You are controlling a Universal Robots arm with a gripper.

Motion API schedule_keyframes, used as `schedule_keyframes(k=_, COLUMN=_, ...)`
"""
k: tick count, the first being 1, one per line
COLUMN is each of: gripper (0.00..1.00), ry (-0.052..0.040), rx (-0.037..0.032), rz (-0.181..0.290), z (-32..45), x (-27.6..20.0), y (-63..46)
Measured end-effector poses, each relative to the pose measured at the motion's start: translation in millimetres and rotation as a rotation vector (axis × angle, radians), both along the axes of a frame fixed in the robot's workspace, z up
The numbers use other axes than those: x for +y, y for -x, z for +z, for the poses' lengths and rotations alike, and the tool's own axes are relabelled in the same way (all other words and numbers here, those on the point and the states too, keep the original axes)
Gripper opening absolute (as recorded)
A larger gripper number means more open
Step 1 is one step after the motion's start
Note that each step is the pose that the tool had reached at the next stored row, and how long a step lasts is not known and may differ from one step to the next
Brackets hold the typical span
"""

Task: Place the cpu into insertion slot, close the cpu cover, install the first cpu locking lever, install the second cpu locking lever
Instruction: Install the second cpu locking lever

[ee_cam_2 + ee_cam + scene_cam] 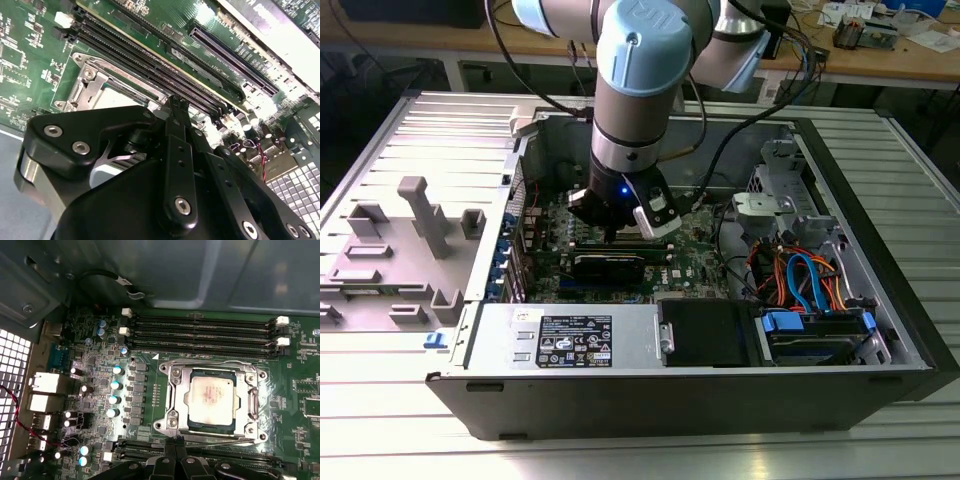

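The cpu (211, 399) sits flat in the insertion slot (172, 390), with the cpu cover (252, 402) down around it. The gripper (174, 446) hangs right at the slot's edge, fingers pinched together on a thin wire lever (220, 440). Long black memory slots (200, 332) crowd both sides.

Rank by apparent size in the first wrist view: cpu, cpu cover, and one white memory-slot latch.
1. cpu cover, the silver frame around the chip.
2. cpu, seated inside the frame's window.
3. white memory-slot latch, clearly the smallest.
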State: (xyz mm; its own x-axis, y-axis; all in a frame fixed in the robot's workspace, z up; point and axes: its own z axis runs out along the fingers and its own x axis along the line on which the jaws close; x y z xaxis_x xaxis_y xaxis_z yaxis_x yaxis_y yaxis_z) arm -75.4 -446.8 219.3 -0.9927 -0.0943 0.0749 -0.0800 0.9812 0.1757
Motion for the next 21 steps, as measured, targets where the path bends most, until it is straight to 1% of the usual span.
schedule_keyframes(k=4, gripper=0.11, ry=-0.0113, rx=0.0001, rz=0.005, z=-3.1, x=0.1, y=2.9)
schedule_keyframes(k=6, gripper=0.11, ry=-0.0151, rx=0.0000, rz=0.006, z=-3.9, x=0.1, y=3.5)
schedule_keyframes(k=16, gripper=0.11, ry=-0.0155, rx=0.0001, rz=0.006, z=-4.1, x=0.0, y=3.6)
schedule_keyframes(k=19, gripper=0.11, ry=-0.0200, rx=-0.0004, rz=0.006, z=-4.8, x=0.0, y=3.9)
schedule_keyframes(k=21, gripper=0.11, ry=-0.0206, rx=-0.0014, rz=0.006, z=-5.2, x=0.0, y=4.3)
